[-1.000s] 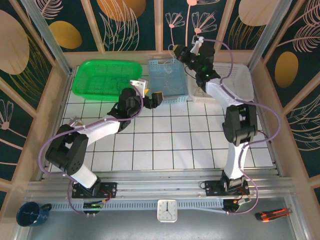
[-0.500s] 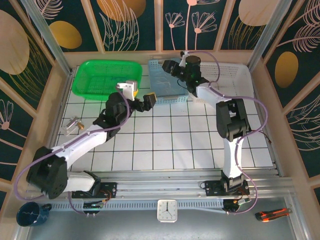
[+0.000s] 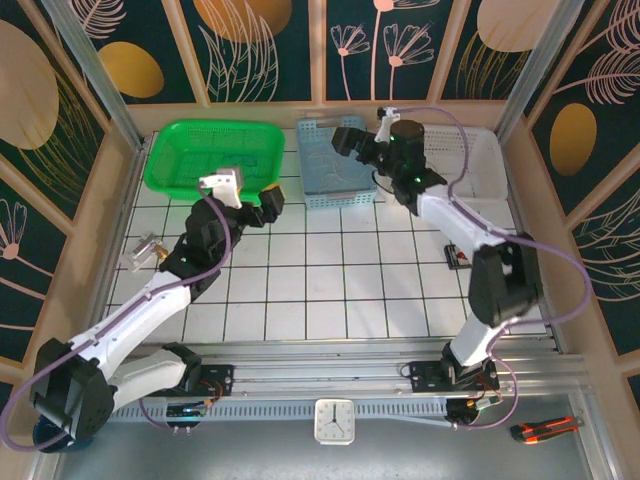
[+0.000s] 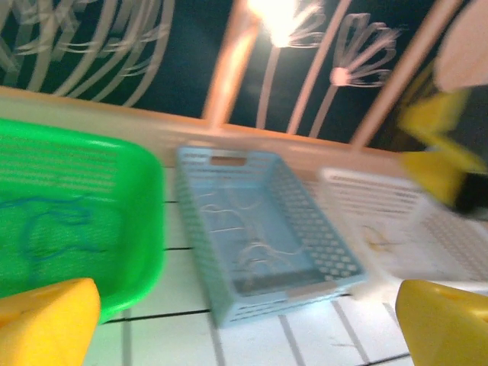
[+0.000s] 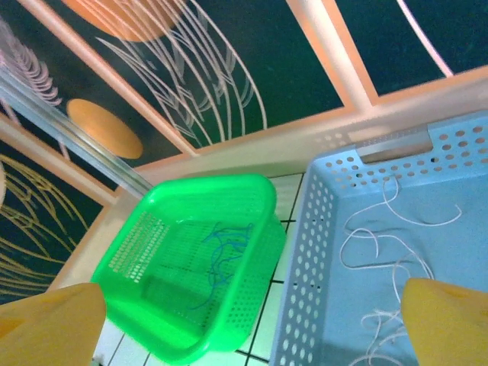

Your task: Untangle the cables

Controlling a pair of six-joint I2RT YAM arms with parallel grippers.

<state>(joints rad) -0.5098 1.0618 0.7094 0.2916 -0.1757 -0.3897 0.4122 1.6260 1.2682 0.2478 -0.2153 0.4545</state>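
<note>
Judged the task nearly or wholly done: found the blue cable (image 5: 221, 255) alone in the green basket (image 5: 152, 320), the white cable (image 5: 396, 244) loose in the blue basket (image 5: 305, 305), and a tan cable (image 4: 379, 240) faint in the white basket (image 4: 358, 183). Saw no knot joining them; could not rule out tangles within each. Found the left gripper (image 4: 244, 324) spread wide, holding and touching nothing, short of the baskets. Found the right gripper (image 5: 248, 320) likewise wide and empty, above the blue basket.

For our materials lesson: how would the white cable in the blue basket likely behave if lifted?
Probably floppy: the white cable lies in loose, wandering loops. Likely light, being thin in the blue basket. Crossing strands may snag.
</note>
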